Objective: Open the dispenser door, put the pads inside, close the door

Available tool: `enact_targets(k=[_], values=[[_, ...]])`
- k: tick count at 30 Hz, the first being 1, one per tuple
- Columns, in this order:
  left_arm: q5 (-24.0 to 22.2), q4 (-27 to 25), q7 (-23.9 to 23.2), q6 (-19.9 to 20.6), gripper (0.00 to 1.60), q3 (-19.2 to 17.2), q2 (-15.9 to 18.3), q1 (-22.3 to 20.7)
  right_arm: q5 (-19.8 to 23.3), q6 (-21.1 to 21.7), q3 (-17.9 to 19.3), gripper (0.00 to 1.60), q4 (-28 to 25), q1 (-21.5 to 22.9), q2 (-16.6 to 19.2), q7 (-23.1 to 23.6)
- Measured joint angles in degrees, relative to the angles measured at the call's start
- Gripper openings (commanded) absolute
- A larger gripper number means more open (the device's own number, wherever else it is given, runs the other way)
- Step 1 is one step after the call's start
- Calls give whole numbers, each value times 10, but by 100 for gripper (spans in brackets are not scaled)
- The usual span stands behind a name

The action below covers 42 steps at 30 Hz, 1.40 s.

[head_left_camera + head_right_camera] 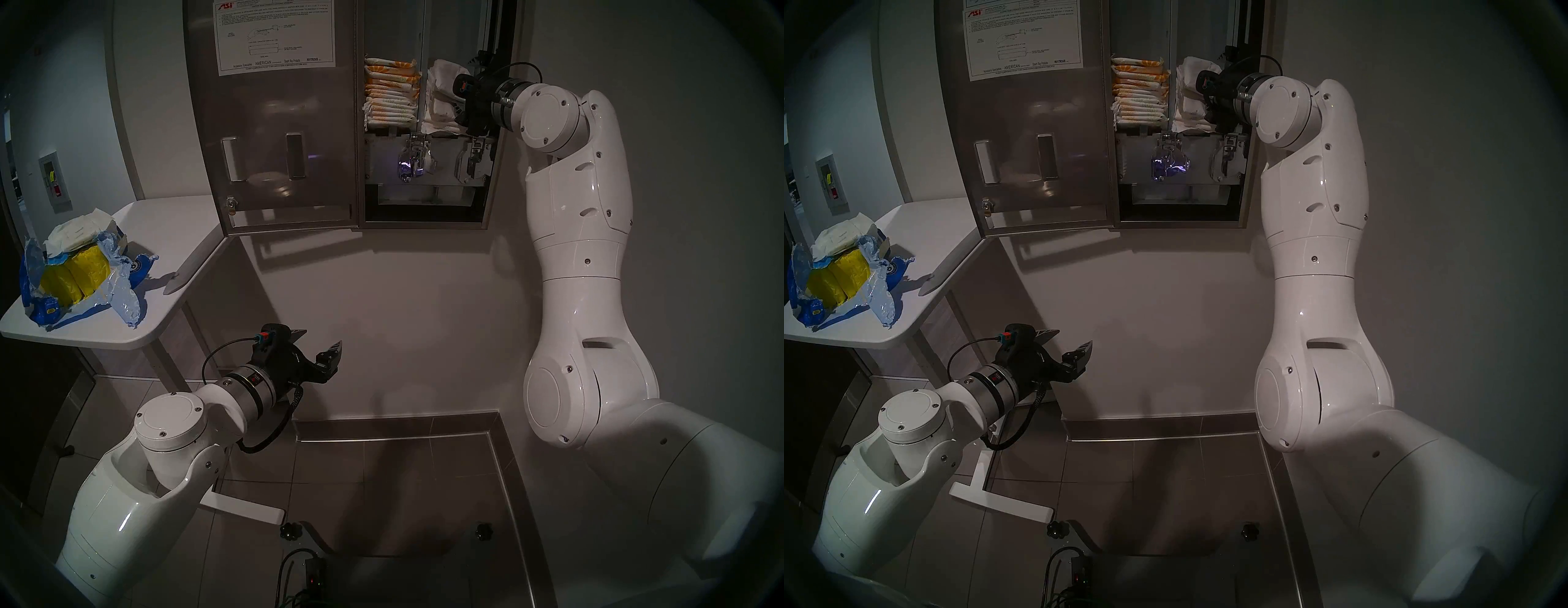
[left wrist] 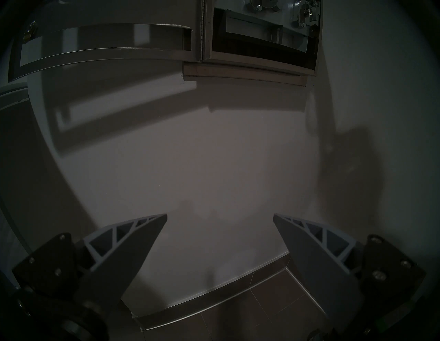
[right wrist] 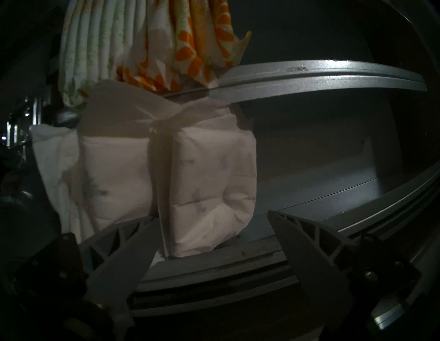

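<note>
The dispenser door (image 1: pixel 275 127) is standing swung wide open to the left of the cabinet (image 1: pixel 488 204), its brushed-steel inner face carrying a white instruction sheet (image 1: pixel 273 36). Inside the cabinet, soft, crinkled plain white pads (image 3: pixel 209 190) are sitting stacked in the right-hand column, just beside a left-hand column of printed pads (image 1: pixel 390 91) with orange and pale green wrappers. The right gripper (image 3: pixel 212 219) is hovering at the white stack with its ribbed grey fingers spread, gripping nothing. Well below the cabinet, the left gripper (image 1: pixel 320 348) is hanging with fingers spread and empty. Left of the door, a white table (image 1: pixel 169 237) is holding a torn blue plastic wrapper (image 1: pixel 123 293) with yellow bundles (image 1: pixel 78 274).
</note>
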Motion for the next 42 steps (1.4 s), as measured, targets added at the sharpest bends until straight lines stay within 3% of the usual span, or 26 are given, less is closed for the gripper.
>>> enact_targets(k=[19, 37, 39, 40, 41, 42], values=[[1, 0, -1, 0, 160, 0, -1, 0, 32, 7, 33, 160, -76, -31, 6, 96], [1, 0, -2, 1, 160, 0, -1, 0, 56, 29, 81, 160, -155, -51, 3, 119], [1, 0, -2, 1, 160, 0, -1, 0, 62, 36, 90, 125, -167, -53, -2, 122], [1, 0, -2, 1, 160, 0, -1, 0, 64, 38, 93, 78, -171, -54, -3, 122], [1, 0, -2, 1, 160, 0, -1, 0, 66, 41, 97, 67, -176, -55, -5, 123], [1, 0, -2, 1, 160, 0, -1, 0, 69, 46, 102, 41, -184, -57, -8, 125]])
